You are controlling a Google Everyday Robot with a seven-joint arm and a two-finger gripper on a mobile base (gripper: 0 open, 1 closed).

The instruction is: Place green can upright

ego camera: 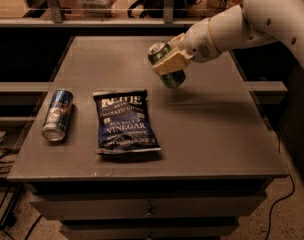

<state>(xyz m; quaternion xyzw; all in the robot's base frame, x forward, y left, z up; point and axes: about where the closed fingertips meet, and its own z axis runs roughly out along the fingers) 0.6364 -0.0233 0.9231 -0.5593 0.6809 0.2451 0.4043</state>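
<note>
My gripper [168,64] is shut on the green can [165,66] and holds it in the air above the middle-back of the grey table [207,134]. The can is tilted, with its silver top end up and to the left and its bottom end down and to the right. The cream-coloured fingers [172,61] clamp it across its middle. The white arm reaches in from the upper right. The can casts a shadow on the table just below and to the right of it.
A dark blue chip bag [125,120] lies flat at the table's front middle. A blue-and-white can [57,114] lies on its side at the front left. A shelf rail runs behind the table.
</note>
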